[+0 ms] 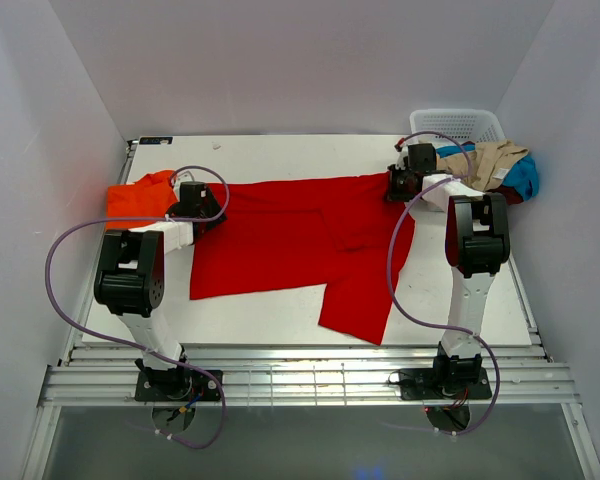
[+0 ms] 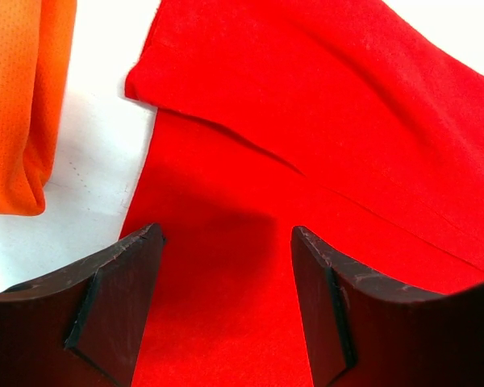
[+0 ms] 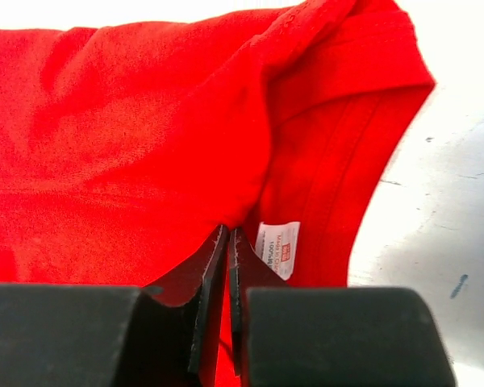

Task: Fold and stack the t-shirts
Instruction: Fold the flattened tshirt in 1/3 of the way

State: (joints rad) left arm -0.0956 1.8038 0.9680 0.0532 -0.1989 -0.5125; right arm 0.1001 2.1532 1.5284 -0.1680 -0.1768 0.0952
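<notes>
Rumpled red t-shirt (image 1: 290, 240), seemingly mesh orange t-shirt (image 1: 140, 198)

A white table (image 1: 280, 160) carries a red t-shirt (image 1: 290, 240) spread wide across its middle, one part reaching toward the near edge. An orange t-shirt (image 1: 140, 198) lies at the left edge, just beside the red one. At the far right corner stand a white basket (image 1: 458, 124) and a heap of clothes (image 1: 495, 165).
</notes>
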